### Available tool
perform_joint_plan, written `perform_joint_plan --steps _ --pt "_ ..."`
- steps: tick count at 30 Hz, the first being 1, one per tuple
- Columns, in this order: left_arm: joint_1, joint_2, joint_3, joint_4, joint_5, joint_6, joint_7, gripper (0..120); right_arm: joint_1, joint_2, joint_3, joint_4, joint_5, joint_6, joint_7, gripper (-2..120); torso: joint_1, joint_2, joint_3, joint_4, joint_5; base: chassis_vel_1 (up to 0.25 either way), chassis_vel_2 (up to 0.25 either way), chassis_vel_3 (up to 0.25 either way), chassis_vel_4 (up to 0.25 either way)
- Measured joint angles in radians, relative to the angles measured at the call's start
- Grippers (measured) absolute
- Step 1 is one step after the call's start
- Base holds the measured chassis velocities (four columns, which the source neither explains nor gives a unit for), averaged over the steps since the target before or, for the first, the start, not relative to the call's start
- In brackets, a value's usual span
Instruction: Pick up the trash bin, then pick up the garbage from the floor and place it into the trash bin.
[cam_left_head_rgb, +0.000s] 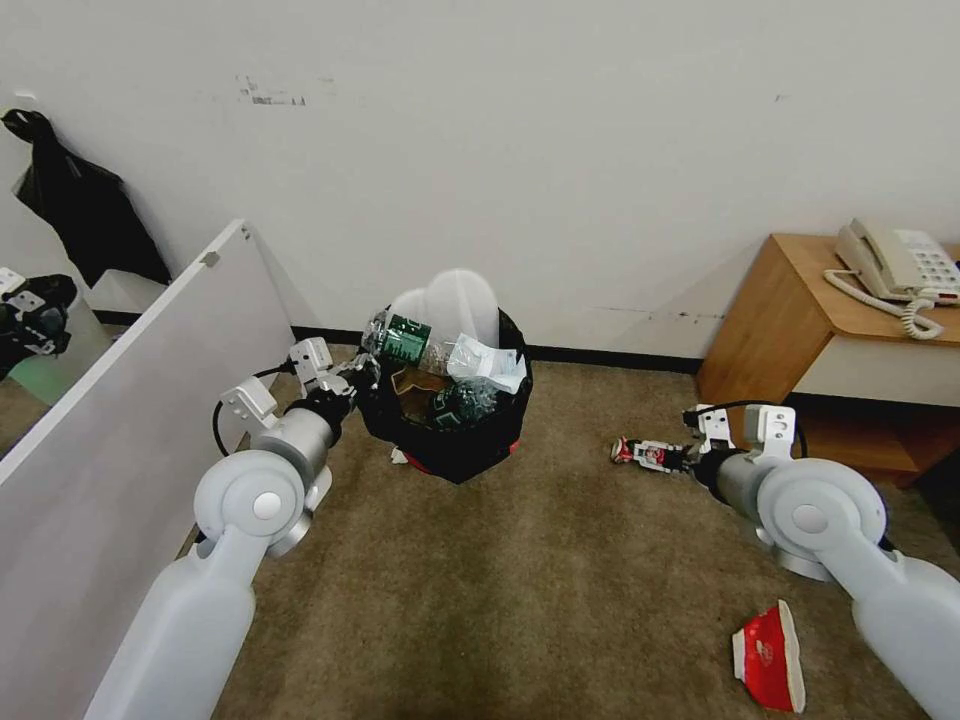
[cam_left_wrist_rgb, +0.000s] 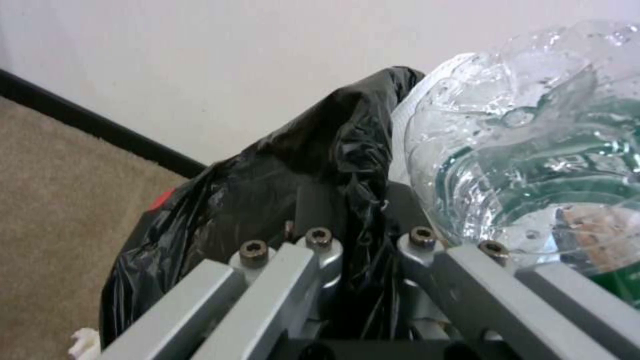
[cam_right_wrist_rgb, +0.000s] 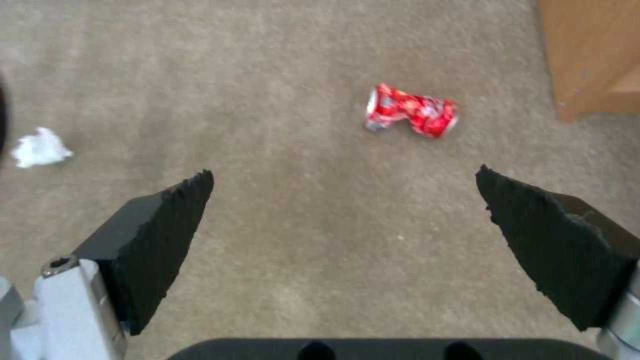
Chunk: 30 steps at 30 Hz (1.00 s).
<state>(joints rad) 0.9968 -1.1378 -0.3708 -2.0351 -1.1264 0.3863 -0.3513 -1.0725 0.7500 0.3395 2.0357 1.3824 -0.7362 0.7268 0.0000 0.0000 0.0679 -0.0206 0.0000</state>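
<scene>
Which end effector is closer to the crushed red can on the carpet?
Right. The right end effector hangs open just short of the can; the left end effector grips the bin.

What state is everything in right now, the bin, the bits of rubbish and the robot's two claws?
trash bin: held up, heaped full
left gripper: shut on the bin's rim
right gripper: open, above the carpet
crushed can: lying on the floor
paper wad: on the floor
red-white carton: lying flat

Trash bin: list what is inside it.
The trash bin holds clear bottles with green labels, a pale blue mask, a brown paper bag and white slippers standing up. Anything deeper is covered by these and the black liner.
</scene>
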Motion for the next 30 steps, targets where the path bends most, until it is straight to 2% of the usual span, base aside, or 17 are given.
perform_joint_plan --steps 15,30 --pt "0.009 0.003 -0.006 -0.003 -0.001 -0.001 0.001 4 -0.076 -0.038 0.004 -0.031 0.032 0.001 0.019 100 0.000 0.000 0.000 0.0000 0.0000 0.000 0.000 0.000 0.000" --pt "0.023 0.002 -0.018 -0.005 0.003 -0.004 0.007 4 -0.162 -0.124 0.063 0.024 0.092 0.001 0.061 100 0.000 0.000 0.000 0.0000 0.0000 0.000 0.000 0.000 0.000"
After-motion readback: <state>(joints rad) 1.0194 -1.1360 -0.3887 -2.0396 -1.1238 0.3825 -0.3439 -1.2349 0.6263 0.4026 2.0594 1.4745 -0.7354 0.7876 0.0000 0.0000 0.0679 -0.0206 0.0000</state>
